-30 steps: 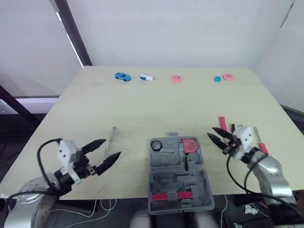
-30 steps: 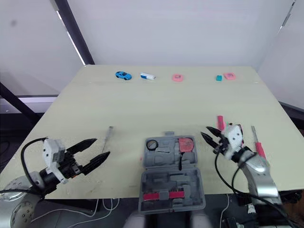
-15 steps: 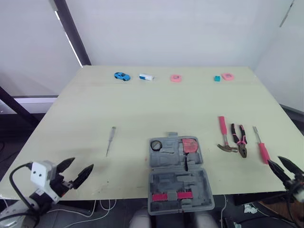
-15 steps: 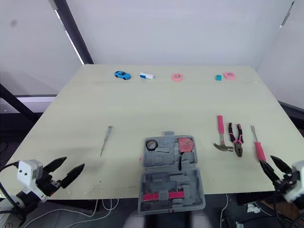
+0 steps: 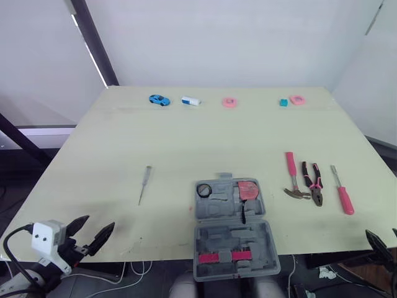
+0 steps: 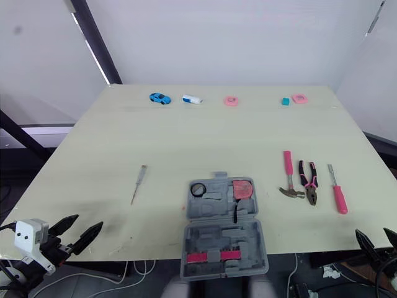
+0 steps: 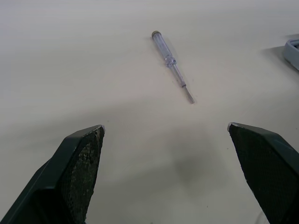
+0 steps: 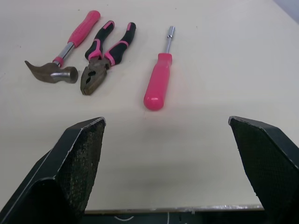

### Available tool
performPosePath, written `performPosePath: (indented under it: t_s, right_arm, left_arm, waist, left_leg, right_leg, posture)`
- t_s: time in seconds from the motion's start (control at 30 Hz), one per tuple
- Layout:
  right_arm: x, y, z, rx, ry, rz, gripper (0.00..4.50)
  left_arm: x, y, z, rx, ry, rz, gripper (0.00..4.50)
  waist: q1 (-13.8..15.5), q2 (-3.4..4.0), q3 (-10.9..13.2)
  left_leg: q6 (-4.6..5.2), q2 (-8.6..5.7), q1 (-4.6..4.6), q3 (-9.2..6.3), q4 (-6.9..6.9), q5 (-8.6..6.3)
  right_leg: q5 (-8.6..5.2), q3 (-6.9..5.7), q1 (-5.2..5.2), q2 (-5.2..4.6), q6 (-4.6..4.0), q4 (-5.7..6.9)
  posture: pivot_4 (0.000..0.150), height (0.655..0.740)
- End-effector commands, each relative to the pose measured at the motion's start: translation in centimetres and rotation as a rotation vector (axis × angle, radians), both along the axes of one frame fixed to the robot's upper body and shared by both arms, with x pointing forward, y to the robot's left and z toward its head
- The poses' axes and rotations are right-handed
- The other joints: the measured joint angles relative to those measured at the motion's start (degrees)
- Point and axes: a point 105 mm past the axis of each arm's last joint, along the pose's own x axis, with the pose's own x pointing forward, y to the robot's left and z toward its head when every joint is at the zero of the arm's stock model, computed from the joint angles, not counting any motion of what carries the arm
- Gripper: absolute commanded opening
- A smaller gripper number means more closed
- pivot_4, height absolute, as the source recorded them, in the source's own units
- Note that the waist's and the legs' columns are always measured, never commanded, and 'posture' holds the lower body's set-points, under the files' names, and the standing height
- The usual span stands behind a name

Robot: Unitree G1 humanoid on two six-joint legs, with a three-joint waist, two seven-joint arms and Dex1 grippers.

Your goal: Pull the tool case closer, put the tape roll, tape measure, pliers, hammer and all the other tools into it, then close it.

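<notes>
The grey moulded-plastic tool case [image 5: 234, 230] lay open at the tabletop's [image 5: 186, 143] 6 o'clock edge. A pink-handled hammer [image 5: 290, 177], pliers [image 5: 315, 189] and nut driver [image 5: 342, 192] lay at its 2 o'clock, a slim clear screwdriver [image 5: 144, 184] at 10. The left gripper [image 7: 166, 126] and right gripper [image 8: 166, 121] gaped wide, empty.

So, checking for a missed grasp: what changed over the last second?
The left end effector and right end effector drew back toward the robot, from over the table to its near edge, both open and holding nothing. The tool case, hammer and pliers stayed put.
</notes>
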Motion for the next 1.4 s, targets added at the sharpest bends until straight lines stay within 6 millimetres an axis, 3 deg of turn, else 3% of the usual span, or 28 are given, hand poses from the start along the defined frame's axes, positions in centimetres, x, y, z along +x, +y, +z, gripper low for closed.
performPosePath:
  t_s: [0.03,0.27,0.43,0.73,0.9,1.1,1.4]
  right_arm:
    - [1.8,1.4,1.8,-0.059,-0.042,0.072,4.44]
    - [6.0,4.6,3.1,-0.078,-0.057,0.141,4.44]
    - [8.6,5.6,3.6,-0.116,-0.040,0.138,4.44]
    - [12.9,6.6,2.2,-0.119,0.042,0.077,4.44]
    - [14.2,7.4,0.9,-0.107,0.084,0.067,4.44]
    - [14.9,6.8,-0.6,-0.110,0.149,0.023,4.44]
    - [15.2,5.7,-0.9,-0.085,0.181,-0.029,4.44]
  left_arm:
    - [1.1,-1.4,1.8,0.037,-0.061,-0.087,4.50]
    - [3.7,-4.8,4.2,0.021,-0.131,-0.246,4.50]
    - [4.9,-7.3,6.5,-0.001,-0.172,-0.375,4.50]
    - [5.1,-12.8,9.2,0.096,-0.189,-0.771,4.50]
    - [4.5,-15.2,10.0,0.094,-0.176,-0.937,4.50]
    - [4.0,-17.5,11.2,0.092,-0.157,-1.084,4.50]
    - [4.0,-18.7,12.1,0.100,-0.172,-1.135,4.50]
  waist:
    - [0.0,0.02,0.0]
    - [0.1,0.07,-0.1]
    - [0.1,0.08,-0.1]
    - [0.1,0.12,-0.1]
    - [0.0,0.14,0.0]
    - [0.0,0.14,0.0]
    - [0.0,0.14,0.0]
  left_leg:
    - [0.00,-0.03,0.00,0.00,0.00,0.00]
    - [0.10,-0.08,-0.01,-0.03,0.02,0.07]
    - [0.11,-0.16,-0.06,-0.05,0.02,0.07]
    - [0.11,-0.21,-0.06,0.08,0.31,0.08]
    - [0.11,-0.19,-0.07,0.09,0.41,0.08]
    - [0.12,-0.20,-0.04,0.09,0.56,0.08]
    - [0.11,-0.19,0.00,0.02,0.65,0.10]
  right_leg:
    - [0.00,0.00,0.00,0.04,0.00,0.00]
    - [0.02,-0.03,0.11,0.18,-0.01,0.01]
    - [0.02,-0.09,0.12,0.25,-0.01,0.02]
    - [0.03,-0.13,0.22,0.44,-0.01,0.22]
    - [0.02,-0.10,0.22,0.49,-0.01,0.32]
    - [0.02,-0.04,0.20,0.51,-0.01,0.59]
    - [0.01,0.04,0.21,0.63,-0.01,0.78]
  posture:
    - [0.150,0.7395]
    - [0.150,0.7395]
    - [0.150,0.7395]
    - [0.150,0.7395]
    - [0.150,0.7395]
    - [0.150,0.7395]
    - [0.150,0.7395]
